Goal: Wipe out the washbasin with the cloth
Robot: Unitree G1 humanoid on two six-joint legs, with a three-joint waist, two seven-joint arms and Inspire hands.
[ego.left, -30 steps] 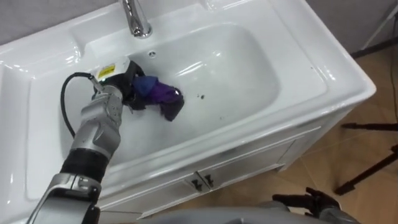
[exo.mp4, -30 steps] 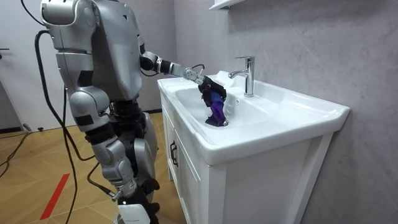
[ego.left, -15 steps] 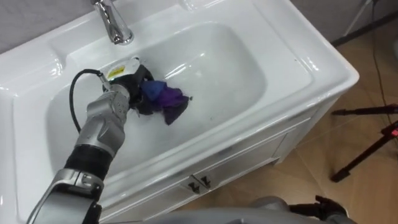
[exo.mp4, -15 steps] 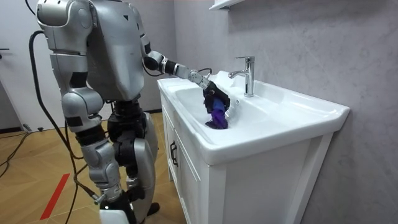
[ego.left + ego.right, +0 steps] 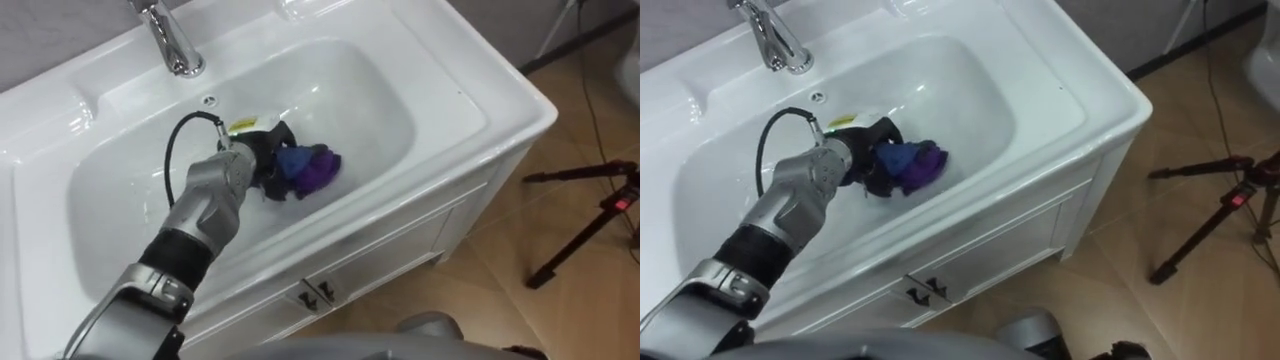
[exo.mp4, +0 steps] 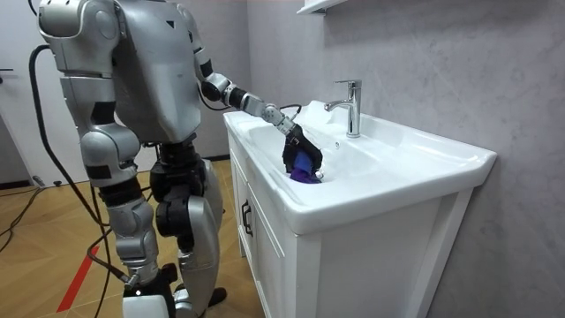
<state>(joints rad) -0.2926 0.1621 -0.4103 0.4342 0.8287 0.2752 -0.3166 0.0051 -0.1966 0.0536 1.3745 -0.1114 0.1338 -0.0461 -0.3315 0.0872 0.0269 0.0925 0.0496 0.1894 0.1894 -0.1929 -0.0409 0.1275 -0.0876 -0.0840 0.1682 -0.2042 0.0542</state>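
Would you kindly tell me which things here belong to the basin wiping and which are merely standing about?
Belonging to the job: purple cloth, clutched in the left hand; white basin.
Just about: faucet; cabinet under the basin; tripod on the floor.

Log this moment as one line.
task: wipe basin | left hand: shut on cloth | cloth: on basin floor | robot: standing at basin

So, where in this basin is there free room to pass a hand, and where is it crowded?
Free: the bowl's right part, between the cloth and the right wall of the basin, and the flat ledge right of the faucet. Crowded: the bowl's middle, where the left hand grips the cloth.
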